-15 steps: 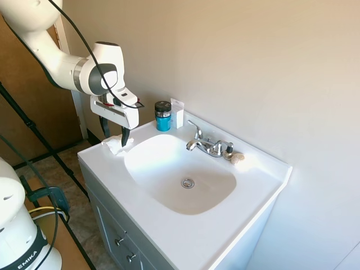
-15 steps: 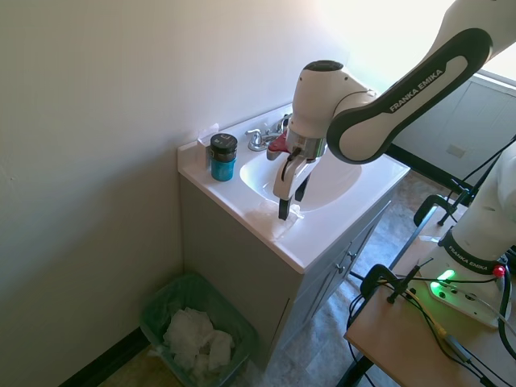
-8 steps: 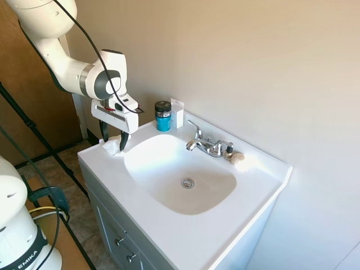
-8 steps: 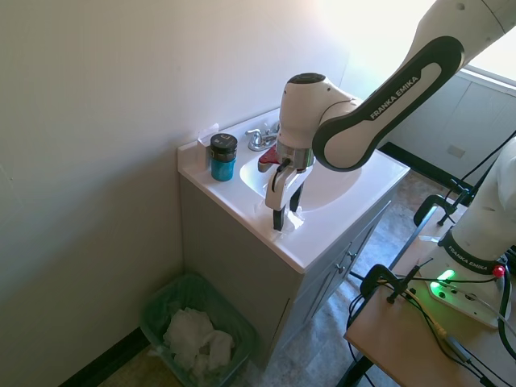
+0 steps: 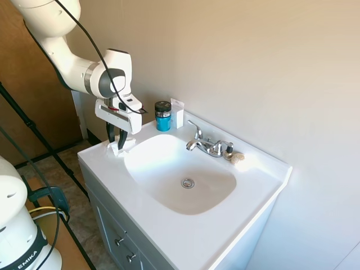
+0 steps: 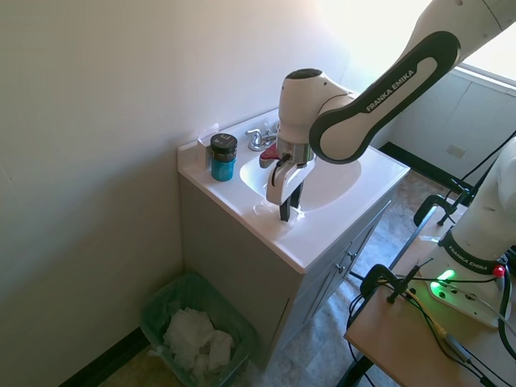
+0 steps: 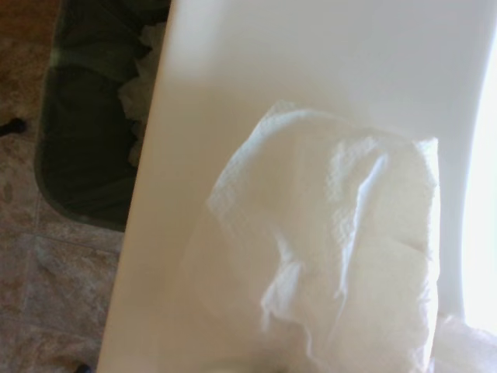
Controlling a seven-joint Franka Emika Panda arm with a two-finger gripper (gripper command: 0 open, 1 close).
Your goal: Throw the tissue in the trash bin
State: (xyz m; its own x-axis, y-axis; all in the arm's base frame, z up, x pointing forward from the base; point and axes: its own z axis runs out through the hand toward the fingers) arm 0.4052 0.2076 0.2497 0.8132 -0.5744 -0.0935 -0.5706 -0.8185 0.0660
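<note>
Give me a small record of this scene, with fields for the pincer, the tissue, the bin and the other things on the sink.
pincer: fingers close together at the tissue, on the sink's corner; grip not certain
tissue: white wad on the sink rim, beside the basin
bin: green, on the floor beside the cabinet, white paper already inside
jar: blue, black lid, by the wall
card: white, upright, beside the jar
faucet: chrome, behind the basin

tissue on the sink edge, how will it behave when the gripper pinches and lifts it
The crumpled white paper tissue shows soft folds and wrinkles, so it will probably squash flat between the fingers and hang limp. It looks thin and very light, so it may drift or cling. On the smooth white vanity top a push would likely slide it.
</note>
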